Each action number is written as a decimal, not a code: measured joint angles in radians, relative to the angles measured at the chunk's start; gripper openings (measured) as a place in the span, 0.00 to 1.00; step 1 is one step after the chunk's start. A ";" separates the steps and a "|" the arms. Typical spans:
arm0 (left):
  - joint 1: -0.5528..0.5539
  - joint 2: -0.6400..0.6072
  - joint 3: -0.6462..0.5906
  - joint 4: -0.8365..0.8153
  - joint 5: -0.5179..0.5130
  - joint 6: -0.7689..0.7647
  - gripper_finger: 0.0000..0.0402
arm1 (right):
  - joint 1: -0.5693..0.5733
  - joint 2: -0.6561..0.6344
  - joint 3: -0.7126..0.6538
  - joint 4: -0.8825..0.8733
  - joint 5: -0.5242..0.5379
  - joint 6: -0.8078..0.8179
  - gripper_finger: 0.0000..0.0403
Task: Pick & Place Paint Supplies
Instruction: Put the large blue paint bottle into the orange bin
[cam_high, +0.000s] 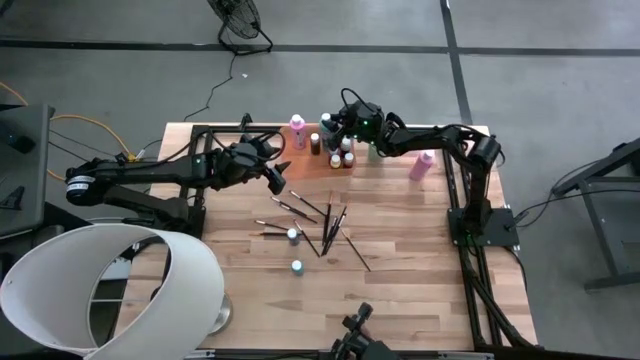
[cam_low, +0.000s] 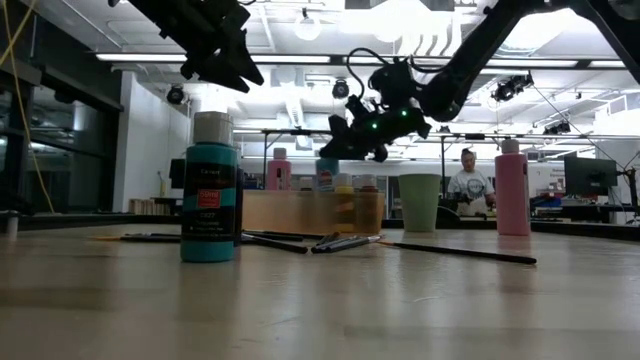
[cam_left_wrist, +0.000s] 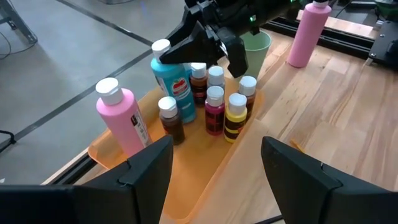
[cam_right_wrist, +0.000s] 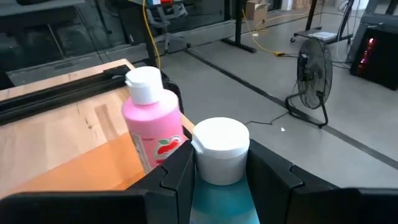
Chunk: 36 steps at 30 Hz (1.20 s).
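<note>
My right tool (cam_right_wrist: 217, 180) grips the teal bottle (cam_right_wrist: 219, 155) over the orange tray (cam_left_wrist: 186, 180). My left tool (cam_left_wrist: 214, 171) hovers open nearby.

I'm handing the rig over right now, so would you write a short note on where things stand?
Right gripper: shut on the large teal bottle, over the orange tray at the table's far edge.
Left gripper: open and empty, raised near the tray's left end.
Done: the tray holds a tall pink bottle and a cluster of small bottles.
Left: two small teal bottles and the scattered brushes lie mid-table; another pink bottle stands outside the tray, beside the green cup.
</note>
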 joint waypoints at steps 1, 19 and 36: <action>0.000 0.000 0.000 0.000 0.000 0.000 0.59 | -0.004 0.000 0.000 0.000 -0.001 -0.008 0.29; 0.000 0.000 0.000 0.000 0.013 0.006 0.59 | -0.025 0.000 0.000 -0.040 -0.025 -0.044 0.45; 0.000 -0.041 0.000 -0.001 0.024 -0.007 0.59 | -0.024 -0.193 0.000 -0.325 -0.046 -0.022 0.55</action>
